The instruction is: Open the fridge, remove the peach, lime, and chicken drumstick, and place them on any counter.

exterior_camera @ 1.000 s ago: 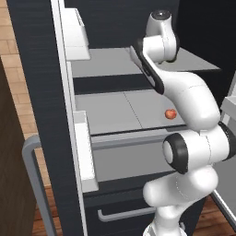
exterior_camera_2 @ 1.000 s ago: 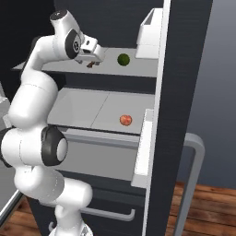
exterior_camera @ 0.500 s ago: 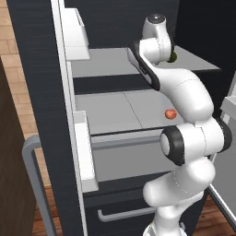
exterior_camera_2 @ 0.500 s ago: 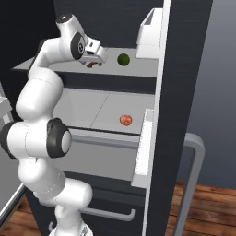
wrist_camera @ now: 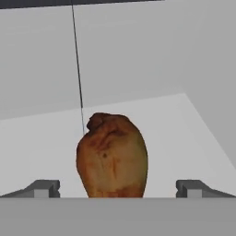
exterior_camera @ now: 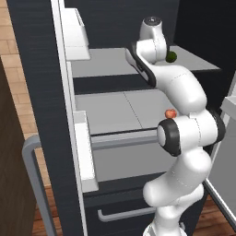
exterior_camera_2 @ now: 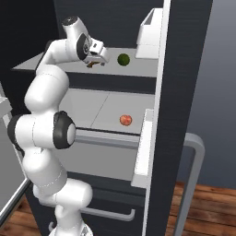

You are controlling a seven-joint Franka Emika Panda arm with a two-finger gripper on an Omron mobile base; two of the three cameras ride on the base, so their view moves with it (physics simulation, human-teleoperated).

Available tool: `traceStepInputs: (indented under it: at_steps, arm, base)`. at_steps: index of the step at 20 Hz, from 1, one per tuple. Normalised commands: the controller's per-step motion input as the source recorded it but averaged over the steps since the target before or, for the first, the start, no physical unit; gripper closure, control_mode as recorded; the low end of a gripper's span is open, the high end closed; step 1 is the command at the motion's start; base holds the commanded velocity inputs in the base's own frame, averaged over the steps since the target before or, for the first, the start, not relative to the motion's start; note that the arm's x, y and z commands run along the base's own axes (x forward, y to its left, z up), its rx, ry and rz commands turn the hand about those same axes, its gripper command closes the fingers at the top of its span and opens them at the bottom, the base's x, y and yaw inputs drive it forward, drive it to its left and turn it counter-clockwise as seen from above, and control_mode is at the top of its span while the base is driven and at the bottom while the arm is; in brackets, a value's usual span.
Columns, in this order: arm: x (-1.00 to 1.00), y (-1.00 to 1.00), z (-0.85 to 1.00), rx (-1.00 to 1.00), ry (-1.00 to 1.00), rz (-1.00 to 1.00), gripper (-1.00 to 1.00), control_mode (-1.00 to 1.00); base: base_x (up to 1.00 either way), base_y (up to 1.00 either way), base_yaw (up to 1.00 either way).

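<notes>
The fridge (exterior_camera: 32, 69) (exterior_camera_2: 184, 69) stands with its doors open. On its upper shelf (exterior_camera_2: 143, 69) lies the brown chicken drumstick (exterior_camera_2: 91, 65) (wrist_camera: 112, 156). My gripper (exterior_camera_2: 96, 60) (wrist_camera: 117, 189) is open right at it, and in the hand view the drumstick sits between the two fingertips (wrist_camera: 44, 188), close up. The dark green lime (exterior_camera_2: 123, 59) (exterior_camera: 170, 56) rests on the same shelf, just right of the hand. The orange-red peach (exterior_camera_2: 125, 120) (exterior_camera: 170, 113) lies one shelf lower. The counter is out of view.
White door bins (exterior_camera: 76, 32) (exterior_camera_2: 150, 27) hang on the open doors at upper-shelf height, with more (exterior_camera: 85, 152) (exterior_camera_2: 143, 152) lower down. A drawer with a grey handle (exterior_camera: 124, 214) sits below the shelves. The wood floor (exterior_camera_2: 207, 212) lies to the right.
The hand has edged a little deeper onto the upper shelf towards the drumstick. The jaws stayed open. Peach and lime have not moved.
</notes>
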Motion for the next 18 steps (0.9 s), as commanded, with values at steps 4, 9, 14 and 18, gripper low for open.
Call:
traceStepInputs:
  at_steps: [4,9,14,18]
  arm:
    - [0.13,0.0,-0.14,0.0,0.0,-0.01,-1.0,-1.0]
    - [0.02,0.0,-0.17,0.0,0.0,0.0,-1.0,-1.0]
    - [0.0,0.0,-0.23,0.0,0.0,0.0,1.0,-1.0]
    - [0.0,0.0,-0.08,0.0,0.02,0.0,1.0,-1.0]
  base:
    - [0.0,0.0,0.0]
    - [0.0,0.0,0.0]
    - [0.0,0.0,0.0]
    - [0.0,0.0,0.0]
